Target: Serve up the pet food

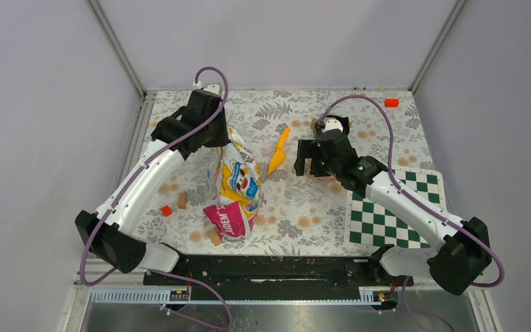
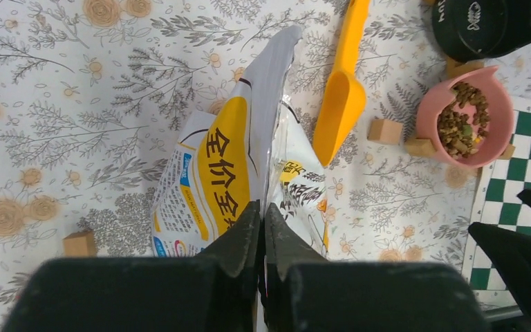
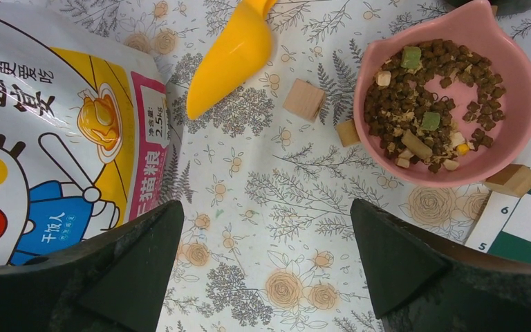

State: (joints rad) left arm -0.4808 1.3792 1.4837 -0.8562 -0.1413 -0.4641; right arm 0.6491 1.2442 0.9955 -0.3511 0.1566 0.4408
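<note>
**Left pincer nips the bag's top seam**

Black fingers fill the near edge of the left wrist view. The left pincer (image 2: 263,211) is pressed together on the thin top seam of the bag (image 2: 225,173), with only that strip of foil between its jaws. From there the bag's yellow and white face spreads away over the flowered cloth (image 2: 62,83).

Just right of the bag lies the orange scoop (image 2: 342,90), bowl end nearest the bag. Further right sits the pink bowl (image 2: 496,104), and the pet food (image 2: 464,117) is in it: a heap of small brown pellets with a few pale and green bits. Wooden cubes (image 3: 304,99) lie beside the bowl, which stands by the far left corner of the chequered mat (image 1: 387,214).

The step in hand looks like taking hold of the bag so it can be raised or opened. A seam this thin can slip, so the grip should stay firm and any lift should be slow and straight up. That would keep the mouth from folding shut or spilling towards the scoop.

Seen from above, the left arm stretches from its near left base in a long diagonal, elbow bent, wrist turned down over the bag's far end. The right arm reaches in from the near right. The right pincer (image 3: 266,207) hangs above the cloth between bag and bowl, jaws wide apart and holding nothing.
</note>
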